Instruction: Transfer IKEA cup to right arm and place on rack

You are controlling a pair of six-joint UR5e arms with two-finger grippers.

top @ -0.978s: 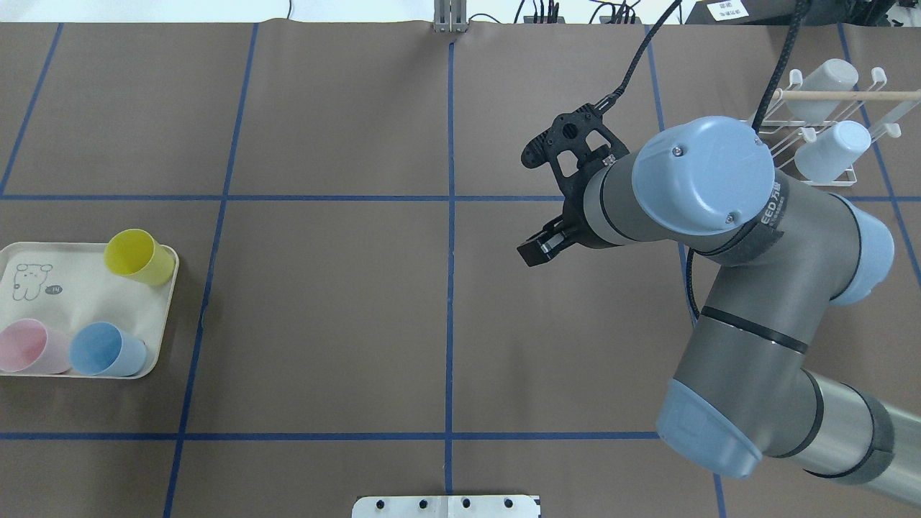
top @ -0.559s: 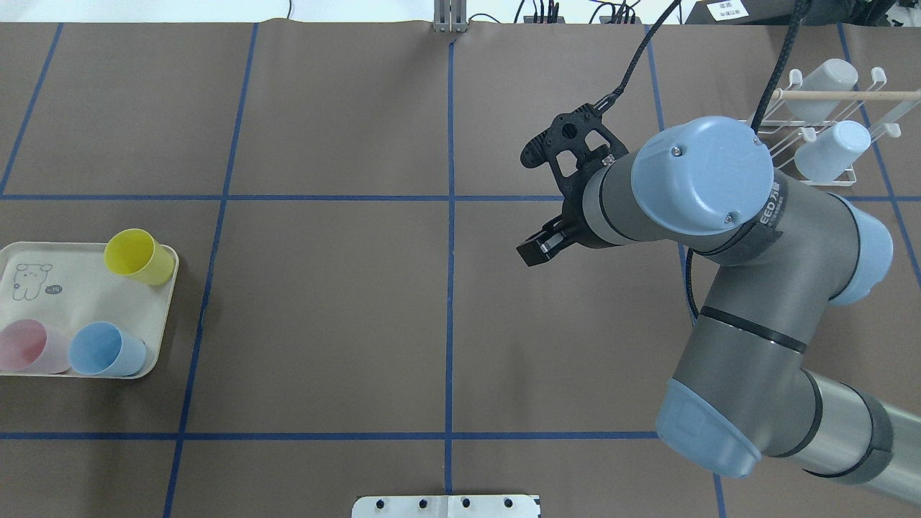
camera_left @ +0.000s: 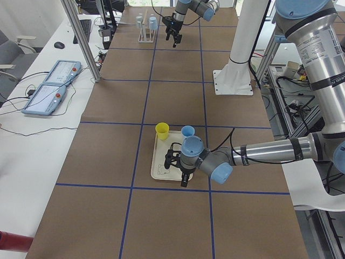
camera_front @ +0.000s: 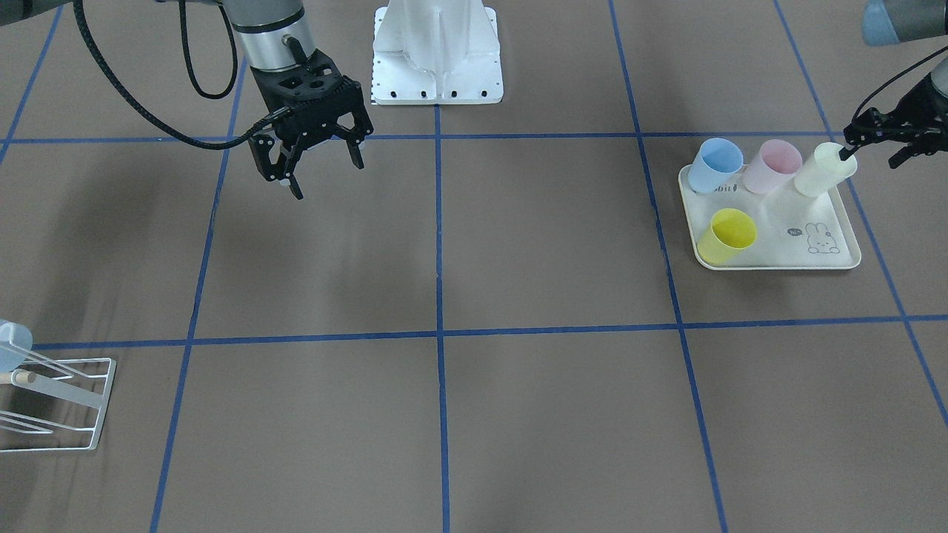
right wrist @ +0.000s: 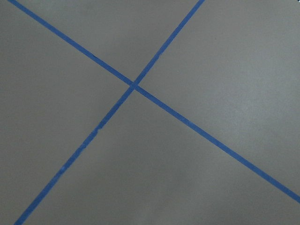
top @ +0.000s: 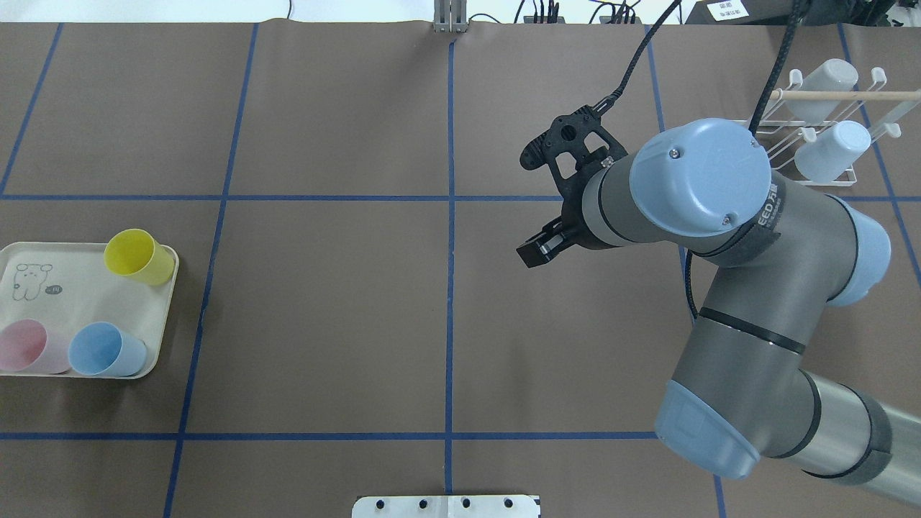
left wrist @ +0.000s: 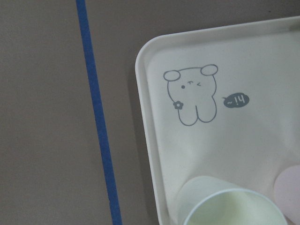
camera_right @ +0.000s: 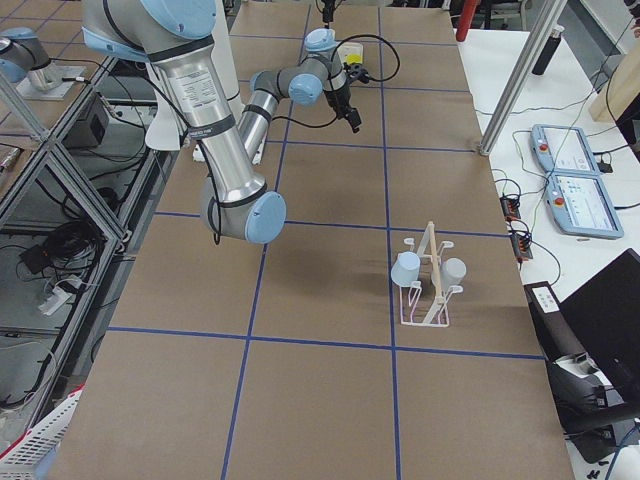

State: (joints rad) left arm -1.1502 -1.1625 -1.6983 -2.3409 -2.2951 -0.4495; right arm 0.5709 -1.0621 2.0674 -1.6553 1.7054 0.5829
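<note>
A pale cream IKEA cup leans at the back corner of the rabbit-print tray; the left wrist view shows its rim close below the camera. My left gripper hangs open beside it, one fingertip at the cup's rim. The right arm holds its gripper open and empty above the bare table near the middle; from overhead only one side of this gripper shows. The white wire rack stands at the far right with two cups on its prongs.
Blue, pink and yellow cups stand on the tray. The robot's white base sits at the table's near edge. Brown table surface with blue tape lines lies between tray and rack.
At the overhead view's left edge the tray's print and the pink cup have not shifted. The right arm has barely moved and its gripper stays open.
</note>
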